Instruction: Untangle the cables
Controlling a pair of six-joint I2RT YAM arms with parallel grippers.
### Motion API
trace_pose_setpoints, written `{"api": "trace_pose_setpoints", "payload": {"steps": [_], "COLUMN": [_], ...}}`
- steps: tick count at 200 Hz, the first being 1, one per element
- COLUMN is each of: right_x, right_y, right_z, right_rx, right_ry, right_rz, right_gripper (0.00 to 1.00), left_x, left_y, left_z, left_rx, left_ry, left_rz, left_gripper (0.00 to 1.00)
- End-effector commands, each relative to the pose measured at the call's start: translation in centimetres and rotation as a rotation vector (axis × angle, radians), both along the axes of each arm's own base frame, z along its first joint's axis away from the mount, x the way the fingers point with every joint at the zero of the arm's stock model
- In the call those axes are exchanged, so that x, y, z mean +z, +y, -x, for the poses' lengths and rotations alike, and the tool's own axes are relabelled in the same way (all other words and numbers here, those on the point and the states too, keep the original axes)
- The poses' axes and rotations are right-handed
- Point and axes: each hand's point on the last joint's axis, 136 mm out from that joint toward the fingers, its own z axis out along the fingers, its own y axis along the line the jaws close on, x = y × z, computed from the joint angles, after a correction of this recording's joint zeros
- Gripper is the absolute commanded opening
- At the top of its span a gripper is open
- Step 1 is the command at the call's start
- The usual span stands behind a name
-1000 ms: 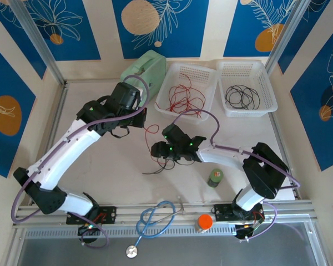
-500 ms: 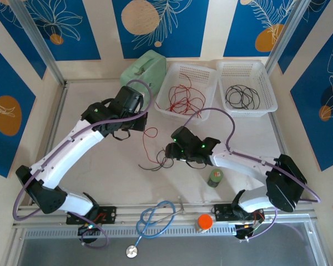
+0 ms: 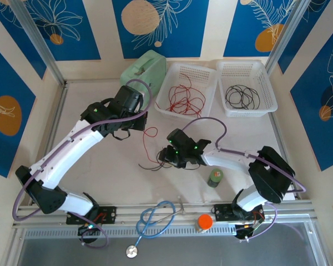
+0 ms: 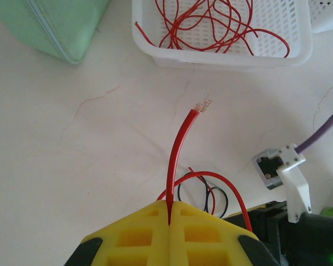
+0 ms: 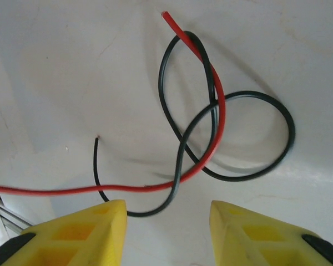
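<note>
Cables [image 5: 221,116], one red, one black, entwined

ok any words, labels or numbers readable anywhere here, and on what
No text can be read in any view.
Small green container: any label is too small to read.
Mint green case: no print visible.

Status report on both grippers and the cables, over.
Left gripper shut on red cable. Red looped with black cable on table, not yet untangled. Right gripper open above them.
</note>
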Motion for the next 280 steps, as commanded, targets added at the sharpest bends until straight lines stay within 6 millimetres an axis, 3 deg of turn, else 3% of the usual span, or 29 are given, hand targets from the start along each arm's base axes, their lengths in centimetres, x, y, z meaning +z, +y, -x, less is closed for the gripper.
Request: {"api": "trace_pose_setpoints", "payload": {"steps": [1, 27, 141, 170, 233, 280], "right_x": [0.3, -1.2, -4.1, -3.9, -0.3, -1.8], "right_y": [1.0, 1.1, 1.4, 1.8, 1.1, 1.3], "right_z": [-0.4, -0.4, -2.4, -2.6, -2.6, -2.6], "right_rx": [-0.034, -0.045, -0.047, -0.041, -0.029, -0.028], "right_ry": [0.04, 0.08, 0.097, 0.102, 0.023, 0.055], "right_rz": [-0.046, -0.057, -0.022, -0.037, -0.041, -0.027], "right_gripper": [0.43, 0.4, 0.25, 0.25, 0.27, 0.27], "left_x": [1.6, 1.9, 1.9, 1.8, 1.6, 1.3], "left_y": [-0.1, -0.1, -0.2, -0.2, -0.3, -0.5], "left_z": [0.5, 0.5, 0.7, 0.8, 0.8, 0.8], "left_rx": [-0.015, -0.018, -0.024, -0.027, -0.027, -0.032], "left_ry": [-0.036, -0.045, -0.045, -0.039, -0.038, -0.033], "left_rz": [0.018, 0.027, 0.039, 0.042, 0.046, 0.048], "left_gripper": [0.0, 0.0, 0.0, 0.0, 0.0, 0.0]}}
